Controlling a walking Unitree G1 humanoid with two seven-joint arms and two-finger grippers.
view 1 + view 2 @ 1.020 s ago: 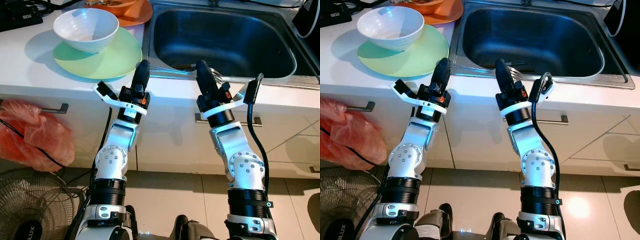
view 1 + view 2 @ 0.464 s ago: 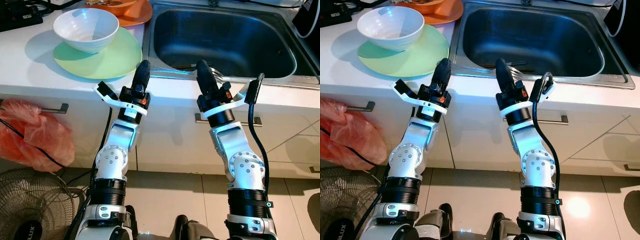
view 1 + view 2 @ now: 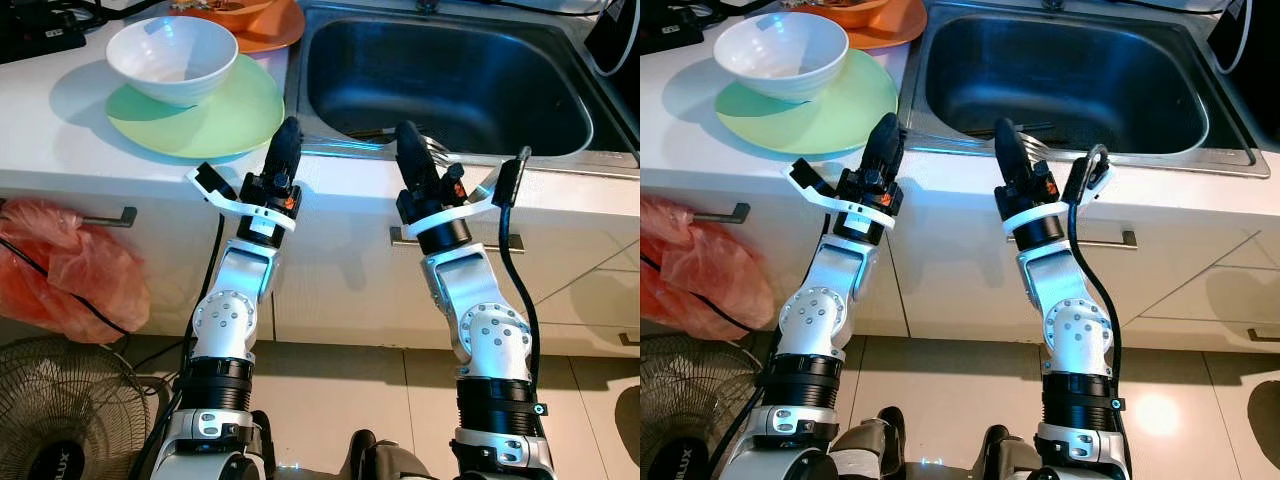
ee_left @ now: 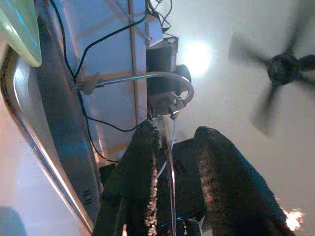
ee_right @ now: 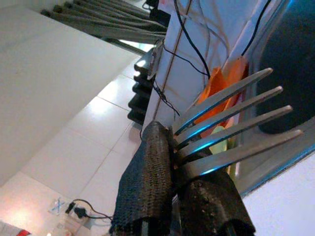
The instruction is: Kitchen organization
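Frontally, the head views show both arms raised to the front edge of a white countertop (image 3: 60,150), one on each side of the near left corner of a stainless sink (image 3: 450,85).

Right gripper (image 3: 408,150): its two black fingers are closed on a metal fork (image 5: 231,123). In the right wrist view the fork's four tines project beyond the fingertips (image 5: 147,162), with the neck of the fork pinched between the pads. In the head views the tines (image 3: 1035,147) stand just beside the gripper tip, over the sink's front rim.

Left gripper (image 3: 284,145): it is raised at the counter edge, just beside the sink's left rim and near the green plate (image 3: 200,115). In the left wrist view its fingers (image 4: 142,167) stand narrowly apart with a thin metal strip (image 4: 170,172) between them; whether the pads are touching the strip cannot be told. A curved tap (image 4: 147,78) appears beyond them.

On the counter: a white bowl (image 3: 172,58) rests on the green plate, and an orange plate (image 3: 265,25) lies behind it.

Below the counter: a red plastic bag (image 3: 70,265) hangs beside a drawer handle (image 3: 105,217), above a floor fan (image 3: 60,420).
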